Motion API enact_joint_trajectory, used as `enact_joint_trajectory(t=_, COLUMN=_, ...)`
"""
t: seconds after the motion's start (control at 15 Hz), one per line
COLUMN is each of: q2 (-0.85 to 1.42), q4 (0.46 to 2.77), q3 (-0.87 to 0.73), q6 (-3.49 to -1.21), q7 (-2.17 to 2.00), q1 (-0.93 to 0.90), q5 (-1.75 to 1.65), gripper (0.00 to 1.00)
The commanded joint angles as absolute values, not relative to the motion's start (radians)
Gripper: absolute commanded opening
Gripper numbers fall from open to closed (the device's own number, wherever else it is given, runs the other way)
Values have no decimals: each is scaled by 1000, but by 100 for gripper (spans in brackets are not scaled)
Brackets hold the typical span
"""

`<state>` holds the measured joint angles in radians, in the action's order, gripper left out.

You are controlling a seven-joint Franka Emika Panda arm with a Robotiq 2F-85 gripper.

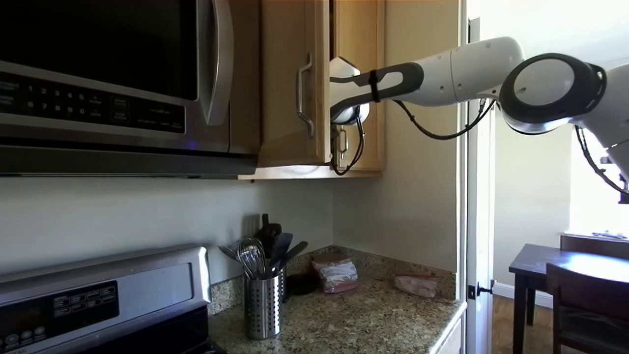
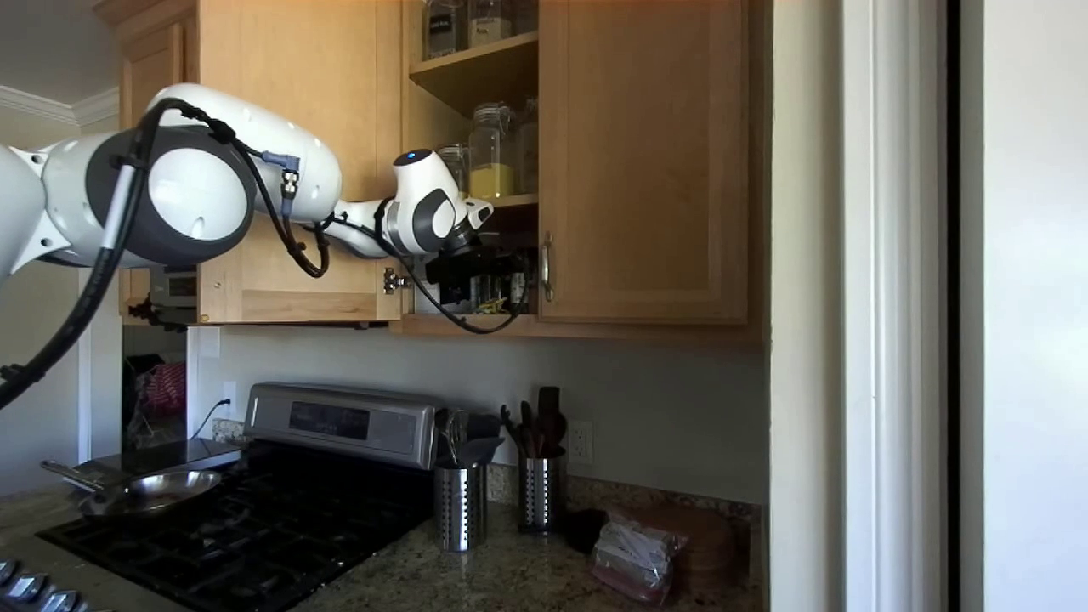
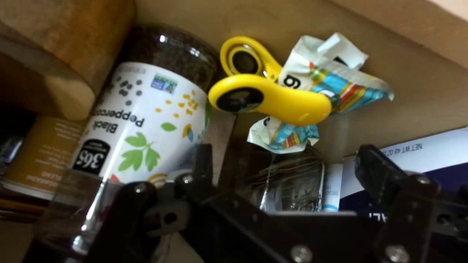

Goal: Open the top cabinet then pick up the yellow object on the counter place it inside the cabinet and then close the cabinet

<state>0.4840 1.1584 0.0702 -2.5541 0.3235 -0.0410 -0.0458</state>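
Wrist view: the yellow object [image 3: 292,104] lies inside the top cabinet [image 2: 425,325], low down and close to its front lip [image 3: 413,25], a crumpled wrapper [image 3: 343,87] bunched against it. Our gripper [image 3: 284,153] is inside the cabinet too, fingers [image 3: 376,171] spread wide, holding nothing that we can see. Done, by our reading: cabinet opened, yellow object set within. Left: back out, then close the cabinet. In both exterior views the open door [image 1: 282,98] stands out from the cabinet front (its bar handle [image 1: 299,93] sits near the free edge, handy, we'd guess, for pushing). Room is tight within the cabinet: a shelf [image 2: 517,201] runs above the gripper, and a peppercorn jar [image 3: 146,120] crowds the cabinet's floor. We judge the arm [image 2: 306,170] should withdraw straight through the cabinet's mouth, clearing lip and door edge, before any sideways swing; beyond the cabinet front there looks to be freer air.
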Motion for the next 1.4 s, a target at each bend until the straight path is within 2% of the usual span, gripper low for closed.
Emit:
enact_joint_trajectory(t=0.0, q2=293, q4=1385, q3=42, q6=-2567, q7=256, q1=-34, q5=-56, gripper=100)
enact_joint_trajectory(t=0.53, q2=29, q4=1696, q3=18, q6=-2588, q7=230, q1=-6, q5=-26, gripper=100)
enact_joint_trajectory(t=1.33, q2=-355, q4=2222, q3=0, q6=-2481, q7=211, q1=-5, q5=-61, gripper=100)
